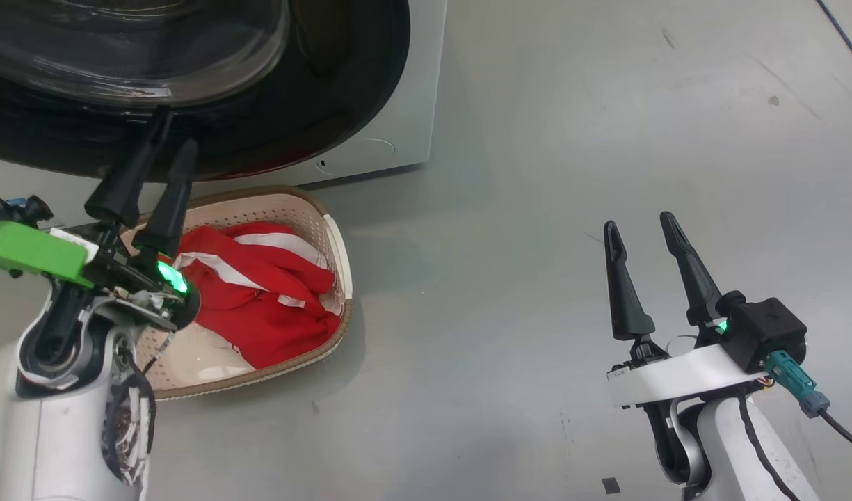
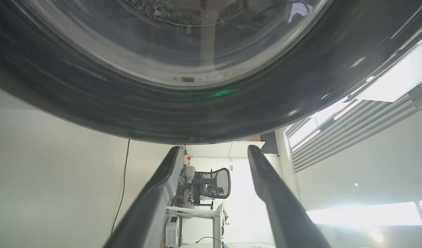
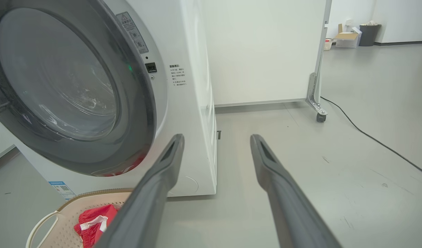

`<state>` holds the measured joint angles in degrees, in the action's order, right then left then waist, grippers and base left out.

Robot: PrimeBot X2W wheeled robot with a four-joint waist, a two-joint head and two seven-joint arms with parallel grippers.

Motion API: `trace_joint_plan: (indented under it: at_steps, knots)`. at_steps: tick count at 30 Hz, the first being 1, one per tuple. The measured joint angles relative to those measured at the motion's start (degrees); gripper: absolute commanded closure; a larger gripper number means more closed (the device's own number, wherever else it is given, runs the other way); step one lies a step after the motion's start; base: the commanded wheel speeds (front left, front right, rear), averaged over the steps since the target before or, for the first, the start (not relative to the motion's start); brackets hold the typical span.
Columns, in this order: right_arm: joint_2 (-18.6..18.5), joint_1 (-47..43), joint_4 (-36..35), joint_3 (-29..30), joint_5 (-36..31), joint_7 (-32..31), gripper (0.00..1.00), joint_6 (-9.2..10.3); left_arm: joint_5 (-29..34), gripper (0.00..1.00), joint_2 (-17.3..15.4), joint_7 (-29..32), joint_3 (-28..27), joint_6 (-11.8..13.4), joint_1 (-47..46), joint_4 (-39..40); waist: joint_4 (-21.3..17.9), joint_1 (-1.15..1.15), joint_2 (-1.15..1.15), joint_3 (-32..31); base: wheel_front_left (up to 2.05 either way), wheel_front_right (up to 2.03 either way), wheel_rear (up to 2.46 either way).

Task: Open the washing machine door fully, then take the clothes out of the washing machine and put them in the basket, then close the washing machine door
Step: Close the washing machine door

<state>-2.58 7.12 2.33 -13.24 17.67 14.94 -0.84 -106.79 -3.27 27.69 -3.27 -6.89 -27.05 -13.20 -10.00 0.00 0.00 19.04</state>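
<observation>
1. Left claw [image 1: 177, 132] is spread wide with nothing between its fingers. Right claw [image 1: 638, 223] is the same deal, wide and empty
2. The bit that matters: the washing machine door [image 1: 189, 62] sits right at the left claw's fingertips, with its black rim curving crosswise to the fingers. I can't tell if the tips actually touch it
3. The left claw is way nearer the door than the right claw, which hangs over bare floor [image 1: 537, 209] well off to the side. My guess is the left arm does the closing push
4. Seen from the right claw, the door is ahead and to its left, swung out from the washing machine [image 3: 193, 103]. It doesn't look latched, as far as I can judge
5. The clothes [image 1: 266, 292] are down in the basket [image 1: 343, 278], below and behind the left claw's fingertips, close by its wrist. Unloading looks done to me, so only the door is left
6. Materials: the door rim is glossy hard black and slippery looking, with a bulging clear glass bowl in the middle. The basket is cream plastic full of little holes, with a brown woven-look rim. The clothes are soft floppy red fabric with white stripes, crumpled in a heap
</observation>
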Motion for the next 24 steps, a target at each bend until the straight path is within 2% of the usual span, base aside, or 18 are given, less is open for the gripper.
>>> trace_joint_plan:
  at_steps: [14,24]
  knots:
    - [0.0,-3.1,1.0,1.4,-2.3,0.0,0.00,-0.62,1.4,0.00,1.0,0.4,0.2,0.0,12.5,8.3,5.6,0.00,0.00,-4.7,0.00,0.00,0.00]
    - [0.0,-6.1,1.5,2.2,-2.8,0.0,0.00,-0.69,2.5,0.00,1.2,-1.7,0.5,0.0,20.8,12.5,8.1,0.00,0.00,-8.4,0.00,0.00,0.00]
